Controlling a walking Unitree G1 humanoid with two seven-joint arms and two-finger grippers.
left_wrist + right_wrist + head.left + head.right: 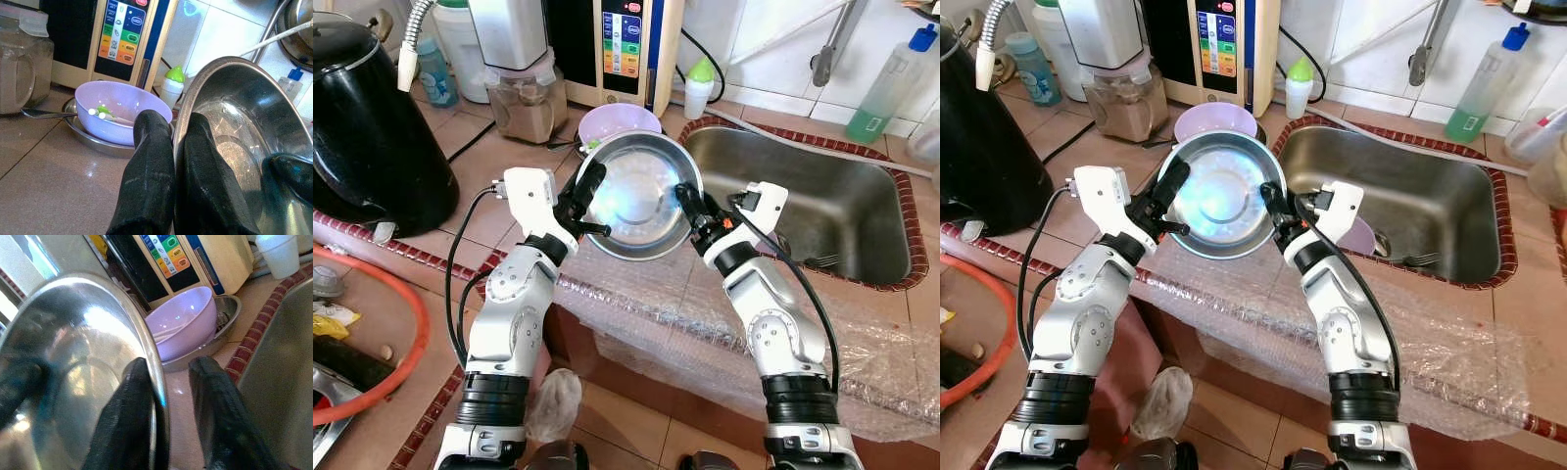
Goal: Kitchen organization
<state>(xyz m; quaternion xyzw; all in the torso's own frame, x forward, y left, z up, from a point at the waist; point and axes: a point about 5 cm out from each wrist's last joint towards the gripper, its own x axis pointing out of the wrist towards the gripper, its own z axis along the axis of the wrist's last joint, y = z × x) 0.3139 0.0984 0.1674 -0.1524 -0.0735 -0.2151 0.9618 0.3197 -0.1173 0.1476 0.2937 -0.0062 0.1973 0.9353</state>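
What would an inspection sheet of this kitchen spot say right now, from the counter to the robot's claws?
Surface: tiled counter, bubble wrap along its front edge.
Job's things: steel bowl held up, tilted toward the camera; purple bowl sitting in a steel dish behind it.
Clutter: blender jar, black kettle, green-capped bottle.
Grippers: left gripper pinches the bowl's left rim; right gripper straddles the right rim.
Cables: black wires along both forearms.
Surroundings: steel sink, white tiled wall.
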